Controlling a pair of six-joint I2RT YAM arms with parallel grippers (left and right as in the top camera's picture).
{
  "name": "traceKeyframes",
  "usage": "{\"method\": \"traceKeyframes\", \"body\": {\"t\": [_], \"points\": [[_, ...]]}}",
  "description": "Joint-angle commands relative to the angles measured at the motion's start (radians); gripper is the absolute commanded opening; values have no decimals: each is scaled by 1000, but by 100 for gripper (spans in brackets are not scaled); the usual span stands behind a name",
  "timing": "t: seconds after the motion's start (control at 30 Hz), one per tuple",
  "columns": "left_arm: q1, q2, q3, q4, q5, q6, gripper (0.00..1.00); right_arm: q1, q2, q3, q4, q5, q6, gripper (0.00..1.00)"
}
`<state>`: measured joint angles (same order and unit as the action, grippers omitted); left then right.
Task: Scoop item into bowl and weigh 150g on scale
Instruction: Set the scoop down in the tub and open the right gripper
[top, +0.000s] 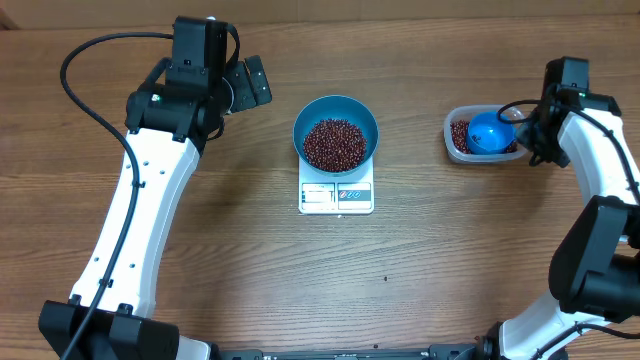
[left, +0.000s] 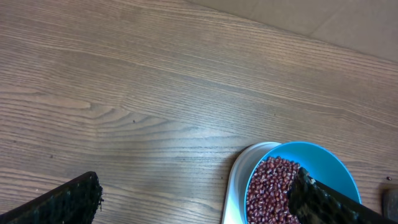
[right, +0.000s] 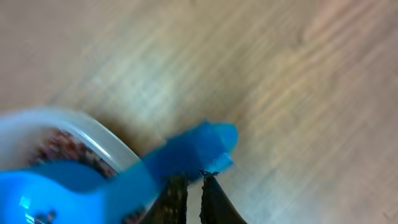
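Well, the small dark red-brown beans (top: 334, 144) are heaped in the round deep blue bowl (top: 337, 104), covering its bottom. The bowl sits squarely on the small flat white square digital scale (top: 336, 196), whose display strip sticks out in front, towards the arm bases. I can't read the display from where I stand.

Well off to the scale's right-arm side lies a clear rectangular plastic tub (top: 452, 131) holding more of the same beans. A small blue handled plastic scoop (top: 489, 132) rests in it, its bowl over the beans and its handle poking out over the tub's rim, away from the scale. The right gripper (right: 193, 180) is at that handle, its two dark fingers drawn almost together with only a slit between them. The wrist view is too blurred for me to say whether they pinch the handle or merely touch it.

On the scale's other side, a little beyond it, the left gripper (top: 250, 82) hangs above the bare brown wooden table (top: 420, 270). Its jaws are spread wide and hold nothing.
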<state>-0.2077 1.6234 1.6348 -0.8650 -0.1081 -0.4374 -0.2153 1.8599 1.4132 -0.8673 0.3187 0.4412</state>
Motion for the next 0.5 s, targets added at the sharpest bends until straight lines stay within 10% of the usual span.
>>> {"method": "traceKeyframes", "body": {"t": [0.0, 0.23, 0.47], "points": [[-2, 0, 17, 2, -6, 11, 100, 3, -10, 0, 53, 17, 3, 10], [-2, 0, 17, 2, -6, 11, 99, 3, -10, 28, 25, -1, -26, 18], [-2, 0, 17, 2, -6, 11, 100, 5, -11, 224, -153, -275, -163, 61]]}}
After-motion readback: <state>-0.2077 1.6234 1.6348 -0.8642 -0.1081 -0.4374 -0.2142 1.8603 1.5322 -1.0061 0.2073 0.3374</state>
